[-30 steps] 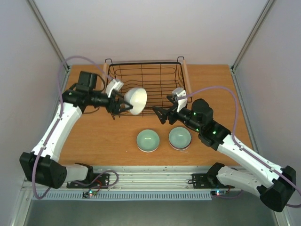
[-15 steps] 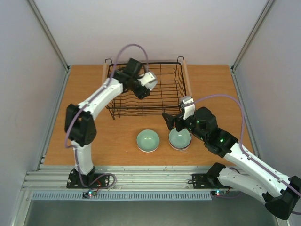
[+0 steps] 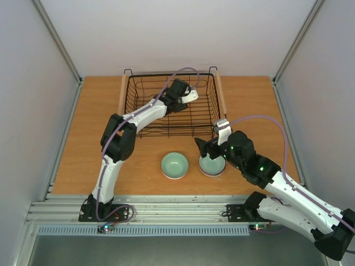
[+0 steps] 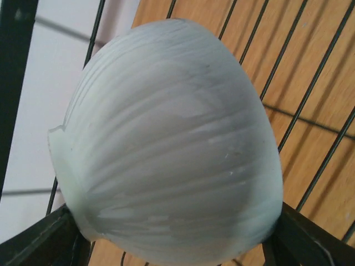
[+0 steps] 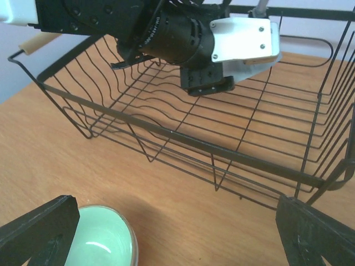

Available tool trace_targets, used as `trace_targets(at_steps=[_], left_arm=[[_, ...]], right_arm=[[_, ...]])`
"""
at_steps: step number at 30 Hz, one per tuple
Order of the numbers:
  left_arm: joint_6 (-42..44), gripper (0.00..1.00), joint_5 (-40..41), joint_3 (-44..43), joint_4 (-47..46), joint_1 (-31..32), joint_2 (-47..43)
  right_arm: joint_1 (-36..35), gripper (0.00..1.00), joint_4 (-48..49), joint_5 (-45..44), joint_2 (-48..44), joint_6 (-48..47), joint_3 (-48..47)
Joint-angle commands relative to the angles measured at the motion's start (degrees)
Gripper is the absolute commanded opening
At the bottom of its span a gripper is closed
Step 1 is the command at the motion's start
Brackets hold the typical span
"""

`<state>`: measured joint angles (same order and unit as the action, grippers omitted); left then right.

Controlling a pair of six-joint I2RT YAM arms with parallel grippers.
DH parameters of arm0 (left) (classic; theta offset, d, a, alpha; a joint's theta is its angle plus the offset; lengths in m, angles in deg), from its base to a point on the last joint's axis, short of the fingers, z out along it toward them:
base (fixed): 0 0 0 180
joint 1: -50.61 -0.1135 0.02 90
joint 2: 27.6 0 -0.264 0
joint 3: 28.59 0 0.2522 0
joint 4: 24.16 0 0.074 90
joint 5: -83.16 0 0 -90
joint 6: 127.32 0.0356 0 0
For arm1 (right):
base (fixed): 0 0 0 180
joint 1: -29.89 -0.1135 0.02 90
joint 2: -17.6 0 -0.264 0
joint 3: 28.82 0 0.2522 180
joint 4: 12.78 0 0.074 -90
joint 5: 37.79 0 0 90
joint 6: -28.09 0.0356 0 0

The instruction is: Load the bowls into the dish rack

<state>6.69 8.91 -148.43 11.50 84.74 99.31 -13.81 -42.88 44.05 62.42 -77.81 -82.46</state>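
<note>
My left gripper (image 3: pixel 187 98) reaches into the black wire dish rack (image 3: pixel 166 73) and is shut on the white bowl (image 4: pixel 166 138), which it holds over the wire bottom (image 4: pixel 310 83). In the top view the wrist hides the bowl. Two pale mint green bowls stand on the table in front of the rack, one on the left (image 3: pixel 174 165) and one on the right (image 3: pixel 214 165). My right gripper (image 3: pixel 206 148) is open and empty, high above the far-left rim of the right bowl. A mint bowl (image 5: pixel 102 238) shows by its left finger (image 5: pixel 39 233). The other mint bowl is out of view.
The rack has light wooden handles on its left (image 3: pixel 121 93) and right (image 3: pixel 220 91) sides. Its near wall (image 5: pixel 194 141) stands just beyond my right gripper (image 5: pixel 177 238). Bare wooden table (image 3: pixel 89 138) lies to the left and right of the rack.
My left arm has carried the white bowl from the rack's front-left corner over the rim into the rack. My right gripper has moved down and nearer, still high above the right mint bowl.
</note>
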Motion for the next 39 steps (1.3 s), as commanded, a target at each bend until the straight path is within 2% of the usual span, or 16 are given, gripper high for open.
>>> trace_targets(at_steps=[1, 13, 14, 17, 24, 26, 28, 35, 39], left_arm=[[5.6, 0.00, 2.8, -3.3, -11.8, 3.5, 2.8], [7.5, 0.01, 3.2, -8.0, -8.6, 6.0, 10.8], [7.6, 0.06, 3.2, -7.8, -8.6, 6.0, 11.0], [7.7, 0.27, 3.4, -7.6, -8.2, 6.0, 11.3], [7.2, 0.84, 3.7, -7.5, -5.7, 6.0, 11.8], [7.1, 0.94, 3.9, -7.0, -5.4, 6.0, 11.9], [6.9, 0.99, 3.9, -6.6, -4.7, 6.0, 12.0], [6.2, 0.99, 4.7, -5.9, -4.9, 5.8, 11.0], [2.7, 0.99, 4.9, -9.7, -4.4, 4.2, 8.7]], right_arm=[[-0.4, 0.98, -0.1, -2.0, -0.4, 0.5, 1.5], [-0.4, 0.99, 0.2, -4.9, -1.1, -0.5, 3.2], [-0.4, 0.98, 0.2, -5.0, -1.4, -0.5, 3.3], [-0.4, 0.99, 0.1, -5.2, -1.9, -0.5, 3.8], [-0.4, 0.98, -0.4, -5.5, -3.1, -0.8, 4.0], [-0.3, 0.98, -0.7, -5.5, -3.5, -0.9, 4.0], [-0.4, 0.98, -1.2, -5.6, -4.1, -1.0, 4.0], [-0.4, 0.99, -1.9, -5.5, -5.4, -0.6, 3.9], [-0.4, 0.98, -2.2, -5.3, -5.3, -0.8, 3.2]])
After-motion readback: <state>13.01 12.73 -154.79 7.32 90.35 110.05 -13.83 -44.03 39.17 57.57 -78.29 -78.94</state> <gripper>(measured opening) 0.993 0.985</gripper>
